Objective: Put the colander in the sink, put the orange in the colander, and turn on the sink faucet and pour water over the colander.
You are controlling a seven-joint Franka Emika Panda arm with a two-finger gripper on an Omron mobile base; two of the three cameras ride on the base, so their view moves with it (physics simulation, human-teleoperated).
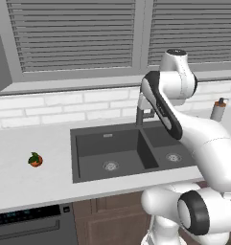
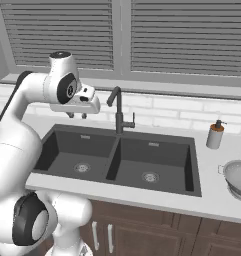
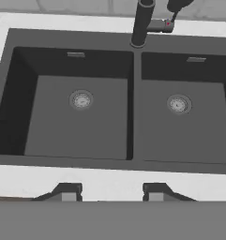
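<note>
The dark grey double-basin sink (image 1: 95, 150) (image 2: 167, 170) (image 3: 134, 108) is set in the white counter, and both basins are bare. The thin dark faucet (image 2: 118, 110) (image 3: 141, 23) stands behind the divider; my arm partly hides the faucet (image 1: 139, 114) in the left base view. No water runs. The orange (image 1: 35, 160) lies on the counter far left of the sink. The metal colander (image 2: 238, 177) sits on the counter right of the sink, cut by the frame edge. My gripper (image 2: 78, 115) (image 3: 111, 193) hangs high over the left basin, open and holding nothing.
A pale soap dispenser (image 2: 215, 135) (image 1: 218, 109) stands at the back right of the sink. A tiled wall and a window with shut blinds (image 1: 74, 33) rise behind the counter. An appliance front (image 1: 26, 225) and wooden cabinet doors (image 2: 157, 235) lie below.
</note>
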